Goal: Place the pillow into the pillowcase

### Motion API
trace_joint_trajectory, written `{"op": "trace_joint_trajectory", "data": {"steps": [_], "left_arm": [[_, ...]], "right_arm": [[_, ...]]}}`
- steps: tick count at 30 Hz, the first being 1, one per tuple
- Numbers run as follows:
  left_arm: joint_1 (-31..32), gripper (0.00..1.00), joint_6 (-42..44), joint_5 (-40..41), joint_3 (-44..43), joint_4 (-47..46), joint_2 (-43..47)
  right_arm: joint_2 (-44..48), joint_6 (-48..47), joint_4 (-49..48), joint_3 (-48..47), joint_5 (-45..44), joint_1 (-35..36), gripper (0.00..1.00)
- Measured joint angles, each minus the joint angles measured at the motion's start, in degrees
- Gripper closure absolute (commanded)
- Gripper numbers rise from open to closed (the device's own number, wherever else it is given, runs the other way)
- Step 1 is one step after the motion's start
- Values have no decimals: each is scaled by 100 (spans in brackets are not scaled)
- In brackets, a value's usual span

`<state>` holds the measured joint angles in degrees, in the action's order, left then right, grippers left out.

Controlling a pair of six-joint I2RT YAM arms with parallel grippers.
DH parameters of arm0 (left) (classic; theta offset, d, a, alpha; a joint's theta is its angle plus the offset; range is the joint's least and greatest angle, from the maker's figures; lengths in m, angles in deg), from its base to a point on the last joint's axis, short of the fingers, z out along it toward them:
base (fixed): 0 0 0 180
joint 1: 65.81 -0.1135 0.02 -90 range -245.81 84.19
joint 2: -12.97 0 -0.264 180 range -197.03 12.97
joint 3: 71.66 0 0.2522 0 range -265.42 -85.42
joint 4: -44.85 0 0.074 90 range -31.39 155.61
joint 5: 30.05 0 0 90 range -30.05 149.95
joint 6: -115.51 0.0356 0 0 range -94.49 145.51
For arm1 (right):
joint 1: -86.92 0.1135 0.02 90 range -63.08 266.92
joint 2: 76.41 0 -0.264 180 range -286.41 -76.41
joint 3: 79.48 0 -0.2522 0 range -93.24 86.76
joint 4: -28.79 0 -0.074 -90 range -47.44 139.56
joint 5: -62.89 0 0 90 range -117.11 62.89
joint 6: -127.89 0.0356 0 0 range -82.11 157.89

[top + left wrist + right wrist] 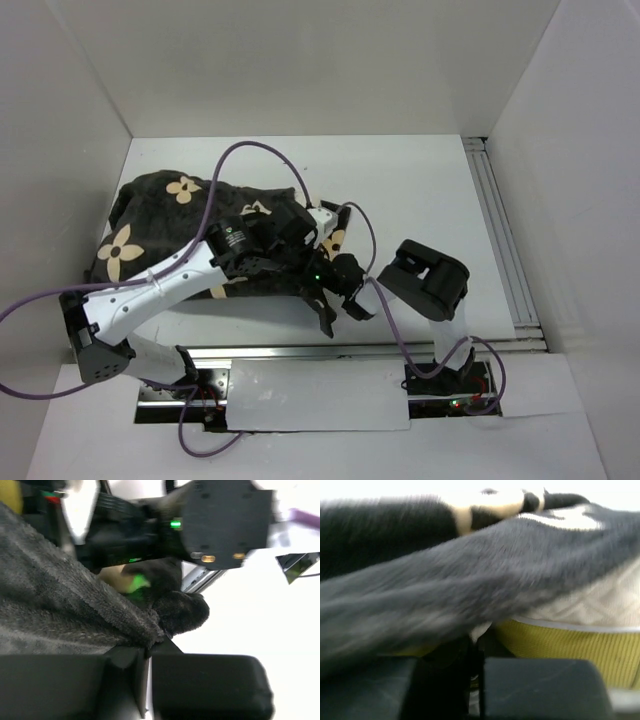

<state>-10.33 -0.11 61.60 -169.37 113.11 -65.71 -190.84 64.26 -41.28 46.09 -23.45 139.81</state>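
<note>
- While the worktop (400,180) shows white around it, the pillowcase (160,225) sits heaped left of centre in the overhead view, dark plush with tan flowers, with both arms reaching into its right-hand end.
- As I judge it, the step in hand is drawing the sack's mouth over the last of the pillow (600,605). On the right wrist camera its cream quilted face and pale yellow edge show beneath the overhanging plush. That part is uncovered, while most of the cushion seems to be inside.
- Next, I reckon, both holds need to pull the hem the same way, across the exposed edge. The grips must be firm, since plush can slip and the pillow can bunch.
- Left claw (148,655): its jaws are closed almost to nothing, with a fold of the pillowcase's edge pinched between them. The fabric rises away to the left of that view, and the other arm's wrist, showing a green light, hangs close beyond.
- Right claw (476,667): its jaws are all but together, and the plush comes down into the slit between them. It appears to have the hem, though the picture is blurred. The pillow's yellow edge lies just beside the claw, on its right.
</note>
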Motion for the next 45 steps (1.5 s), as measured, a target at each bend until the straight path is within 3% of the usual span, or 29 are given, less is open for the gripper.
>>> {"op": "trace_joint_trajectory", "data": {"steps": [2,3,4,7,8,15,19,23,25,28,32,37,40,42,44,45], "left_arm": [[35,57,4,-48,0,-4,-125],[76,40,-20,-133,-20,-142,-186],[125,34,0,-177,-63,-254,-234],[195,4,17,-299,-286,-463,-299],[175,0,11,-302,-367,-518,-299],[-529,0,-4,31,-839,-612,-345],[-1191,0,-120,522,-1314,-608,-933],[-1443,0,-133,1014,-2380,-240,-2371],[-1493,0,-131,1231,-2822,-219,-3086],[-1602,0,-142,1541,-3167,133,-3910],[-1775,0,-188,1932,-3185,629,-4358],[-1840,0,-407,2411,-2739,769,-4214],[-1843,23,-588,2636,-2662,868,-4232],[-1867,50,-719,2728,-2750,988,-4317],[-1912,95,-787,2789,-2824,1051,-4444],[-1939,100,-807,2806,-2861,1099,-4507]], "right_arm": [[208,-2,22,420,7,4,70],[363,-9,162,673,61,7,63],[518,-26,365,907,111,9,44],[1152,-136,1355,1488,149,33,22],[1449,-203,1735,1596,140,22,10],[3864,-658,4297,1670,-273,-50,4],[5174,-568,5783,1657,-1158,-385,5],[5353,-437,6561,1484,-1373,-828,8],[5346,-369,6887,1342,-1335,-1113,19],[5189,-306,7237,1123,-1102,-1591,25],[4953,-236,7394,1034,-706,-2002,25],[4629,-229,7418,1034,-208,-2138,25],[4345,-291,7401,999,109,-2135,23],[4170,-365,7372,938,225,-2105,21],[3995,-487,7340,824,299,-2046,21],[3895,-562,7318,728,326,-1989,21]]}}
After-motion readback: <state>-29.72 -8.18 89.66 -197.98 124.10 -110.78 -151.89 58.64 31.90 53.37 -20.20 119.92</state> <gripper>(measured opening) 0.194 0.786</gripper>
